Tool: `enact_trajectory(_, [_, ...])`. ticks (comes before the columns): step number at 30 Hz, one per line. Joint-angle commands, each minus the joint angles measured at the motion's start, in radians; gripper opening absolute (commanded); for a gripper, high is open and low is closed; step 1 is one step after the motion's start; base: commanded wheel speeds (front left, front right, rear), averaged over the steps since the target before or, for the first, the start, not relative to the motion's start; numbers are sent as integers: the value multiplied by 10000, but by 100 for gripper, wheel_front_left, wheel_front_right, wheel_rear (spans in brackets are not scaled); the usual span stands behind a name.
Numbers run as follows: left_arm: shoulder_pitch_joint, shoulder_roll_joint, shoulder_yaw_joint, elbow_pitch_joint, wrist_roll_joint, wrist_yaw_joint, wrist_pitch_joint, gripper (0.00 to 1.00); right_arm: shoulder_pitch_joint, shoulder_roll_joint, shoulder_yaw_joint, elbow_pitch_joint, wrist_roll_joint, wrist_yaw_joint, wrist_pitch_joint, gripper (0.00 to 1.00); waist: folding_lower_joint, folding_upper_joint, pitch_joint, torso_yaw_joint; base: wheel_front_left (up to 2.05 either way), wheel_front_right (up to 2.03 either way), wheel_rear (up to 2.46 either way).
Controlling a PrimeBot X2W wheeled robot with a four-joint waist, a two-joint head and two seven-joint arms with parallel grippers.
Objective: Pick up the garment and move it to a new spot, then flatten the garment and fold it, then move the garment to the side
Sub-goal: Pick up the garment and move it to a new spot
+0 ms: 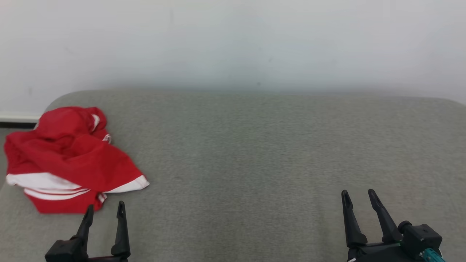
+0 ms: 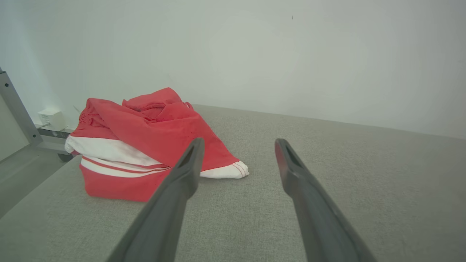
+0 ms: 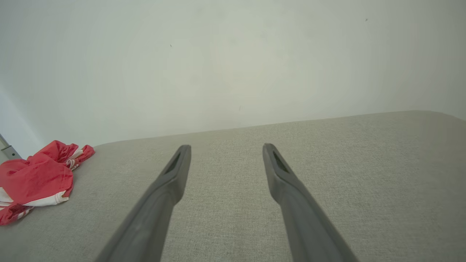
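One crumpled red garment (image 1: 69,156), white stripe trim, grey cushion (image 1: 255,153)

- A plain white wall (image 1: 233,43) stands behind everything, marked by a few faint dark specks.
- A grey pad (image 1: 255,153) of woven fabric fills the foreground. Its far edge lies along the wall, and its far left corner is rounded.
- Past the pad's left edge, a white skirting (image 1: 18,117) with a dark strip beneath it runs along the foot of the wall.
- In the left wrist view, grey floor (image 2: 22,171) lies beyond that edge.
- A slanting grey metal bar (image 2: 18,109) with bolts stands there, with a small white box (image 2: 51,118) against the wall and a dark wheel (image 2: 64,157) close by.
- The light is soft and even, with a dim shadow along the pad's far edge.
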Motion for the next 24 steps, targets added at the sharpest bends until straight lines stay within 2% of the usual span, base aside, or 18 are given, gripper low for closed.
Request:
enact_trajectory(1, [-112, 26, 27, -9, 62, 53, -92, 100, 92, -44, -14, -37, 41, -21, -64, 100, 0, 0, 177, 553, 0, 0, 0])
enact_trajectory(12, [-191, -27, 146, -2, 23, 258, -257, 100, -14, -153, 69, -58, 59, -21, -66, 100, 0, 0, 496, 2338, 0, 0, 0])
enact_trajectory(24, [-127, -85, 412, 86, -38, 393, -351, 100, -47, -197, 228, -94, -42, -21, -10, 100, 0, 0, 588, 3836, 0, 0, 0])
